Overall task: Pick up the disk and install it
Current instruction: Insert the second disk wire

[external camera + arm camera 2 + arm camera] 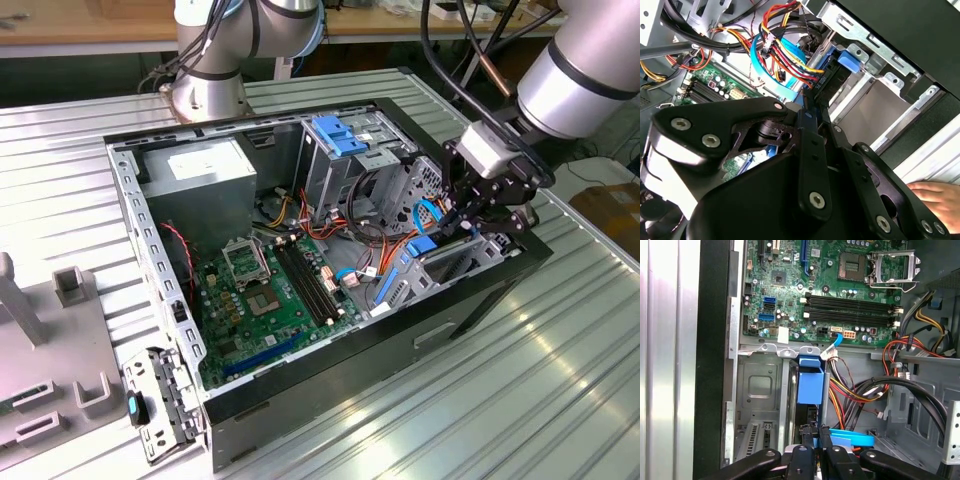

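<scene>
The disk (421,246) stands on edge in the drive bay at the front corner of the open computer case, on the exterior view's right. Its blue rail end (810,382) shows between the bay's metal walls, and also as a blue tab (850,60) in the second wrist view. My gripper (463,222) reaches down into that bay from above. Its black fingers (807,440) stand close together, pinched on the disk's thin edge. Most of the disk's body is hidden by the bay and the gripper (812,107).
Bundled orange, red and blue cables (785,55) lie right beside the bay. The motherboard (270,300), grey power supply (205,170) and a blue bracket (340,135) on the drive cage fill the case. A person's hand (935,196) rests outside the case. Grey fixtures (60,330) stand on the exterior view's left.
</scene>
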